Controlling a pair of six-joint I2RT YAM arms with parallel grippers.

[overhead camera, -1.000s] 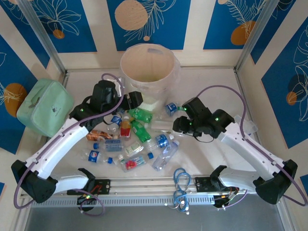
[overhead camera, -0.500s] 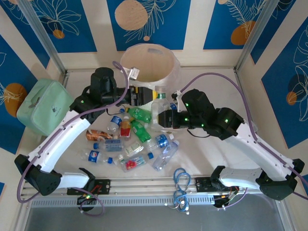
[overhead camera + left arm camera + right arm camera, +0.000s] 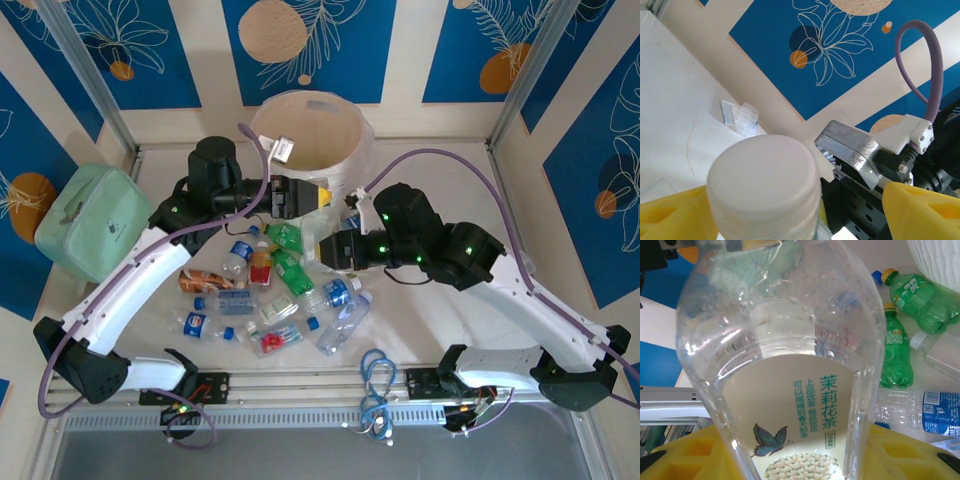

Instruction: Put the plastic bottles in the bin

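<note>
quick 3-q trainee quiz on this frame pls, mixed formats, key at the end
1. True or false: the right gripper is shut on a clear bottle with a butterfly on its label.
2. What sits between the yellow fingers of the left gripper? A) a white bottle cap B) a green bottle's base C) nothing
3. In the top view, does the bin stand on the near or the far side of the loose bottles?
Key: 1 true; 2 A; 3 far.
</note>
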